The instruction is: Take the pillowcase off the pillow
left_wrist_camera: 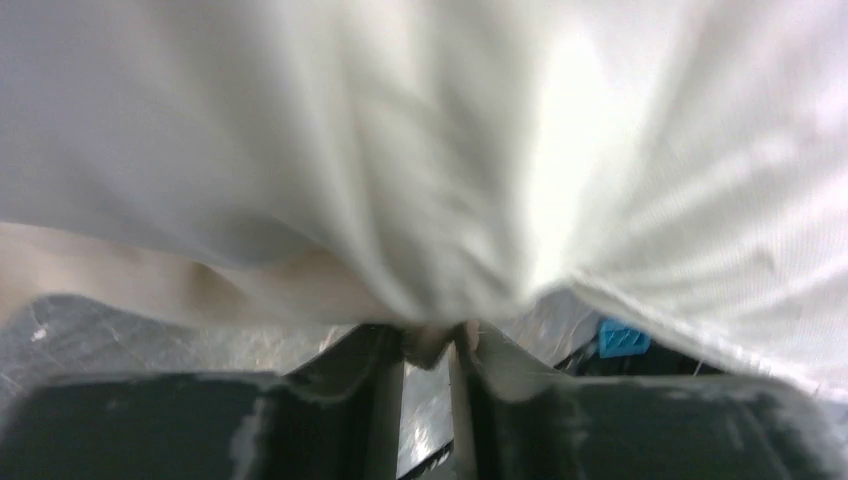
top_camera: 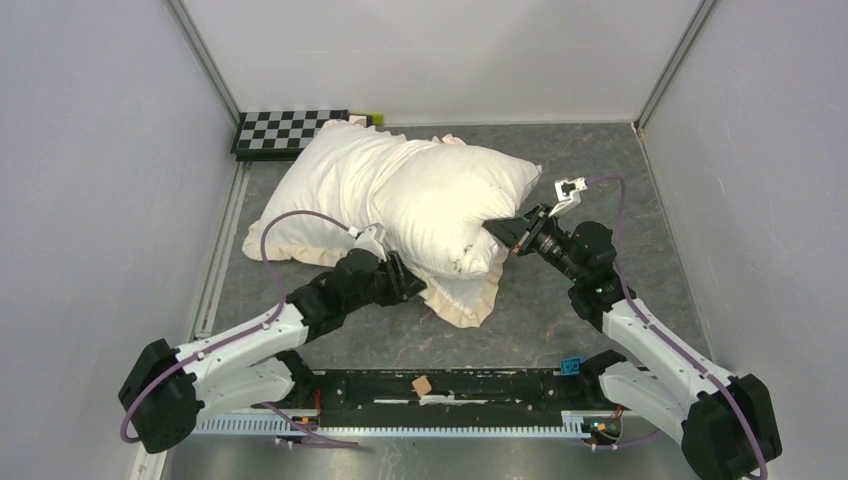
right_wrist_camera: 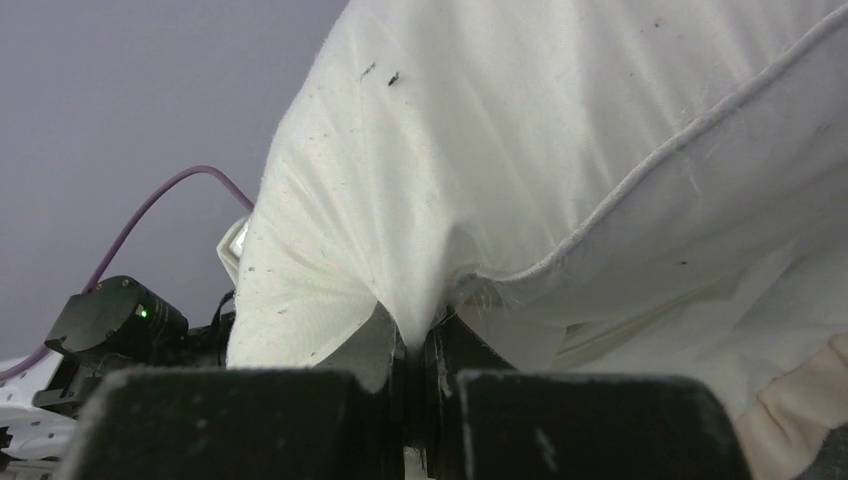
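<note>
The plump off-white pillow [top_camera: 450,195] lies mid-table, its near-right end sticking out of the cream pillowcase [top_camera: 320,190]. The pillowcase's frill [top_camera: 462,298] lies under the pillow's near corner; no dark grey face shows. My left gripper [top_camera: 410,278] is tucked under the pillow's near edge. In the left wrist view it [left_wrist_camera: 430,335] is closing on a fold of cream pillowcase fabric [left_wrist_camera: 150,280]. My right gripper [top_camera: 502,236] is shut on the pillow's near-right corner. In the right wrist view it [right_wrist_camera: 418,335] pinches the white speckled pillow [right_wrist_camera: 520,150] beside its piped seam.
A checkerboard [top_camera: 285,130] and a small green-yellow object [top_camera: 365,119] lie at the back left by the wall. A blue block [top_camera: 571,365] and a small tan cube [top_camera: 421,385] sit on the near rail. Grey walls enclose three sides.
</note>
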### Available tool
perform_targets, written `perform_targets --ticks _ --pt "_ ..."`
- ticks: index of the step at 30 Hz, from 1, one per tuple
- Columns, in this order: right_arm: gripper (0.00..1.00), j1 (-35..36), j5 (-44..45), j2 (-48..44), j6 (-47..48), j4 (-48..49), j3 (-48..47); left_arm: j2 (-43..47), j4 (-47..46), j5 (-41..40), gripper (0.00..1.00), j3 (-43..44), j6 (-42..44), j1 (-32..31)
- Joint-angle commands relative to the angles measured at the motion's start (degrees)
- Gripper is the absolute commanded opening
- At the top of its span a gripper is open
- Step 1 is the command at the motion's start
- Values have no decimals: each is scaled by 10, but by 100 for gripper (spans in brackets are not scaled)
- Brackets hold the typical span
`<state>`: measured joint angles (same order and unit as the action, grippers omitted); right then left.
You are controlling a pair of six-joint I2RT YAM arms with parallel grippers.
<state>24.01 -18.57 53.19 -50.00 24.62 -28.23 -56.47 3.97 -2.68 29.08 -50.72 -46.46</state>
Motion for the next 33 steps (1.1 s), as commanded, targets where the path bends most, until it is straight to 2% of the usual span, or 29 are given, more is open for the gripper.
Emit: perform_targets --ticks 1,2,8,11,14,17,20,23,25,27,29,30,31,33 --pt "0 -1 47 -45 22 4 -62 3 -98 11 9 -23 9 74" --pt "0 -1 56 -51 30 -16 -68 0 -102 22 3 -29 9 91" --pt "0 -1 113 -81 99 -133 -122 -24 -90 18 2 -47 56 166" --pt "0 -2 180 -87 182 -228 -186 -60 -76 17 2 -55 58 225" --pt "0 -2 294 -94 234 -314 -226 -104 -102 62 2 -74 52 308" --pt "0 -3 364 -108 264 -347 -245 -122 -119 74 2 -89 49 377" --pt "0 -4 380 -115 278 -352 -246 -110 -129 76 2 -95 52 397" --pt "0 -4 295 -107 292 -321 -231 -89 -134 120 2 -85 71 396" --pt "0 -4 194 -97 308 -281 -213 -71 -125 152 2 -70 84 393" --pt "0 -4 70 -92 329 -230 -187 -42 -81 149 2 -45 101 383" --pt "1 -4 -10 -90 335 -181 -159 -13 -22 128 3 -16 120 363" --pt "2 -4 -34 -90 329 -160 -143 2 5 112 8 -2 127 349" --pt "2 -4 -48 -89 324 -147 -132 15 25 99 21 12 132 337" --pt "2 -3 -75 -78 319 -140 -122 41 68 62 51 36 131 308"
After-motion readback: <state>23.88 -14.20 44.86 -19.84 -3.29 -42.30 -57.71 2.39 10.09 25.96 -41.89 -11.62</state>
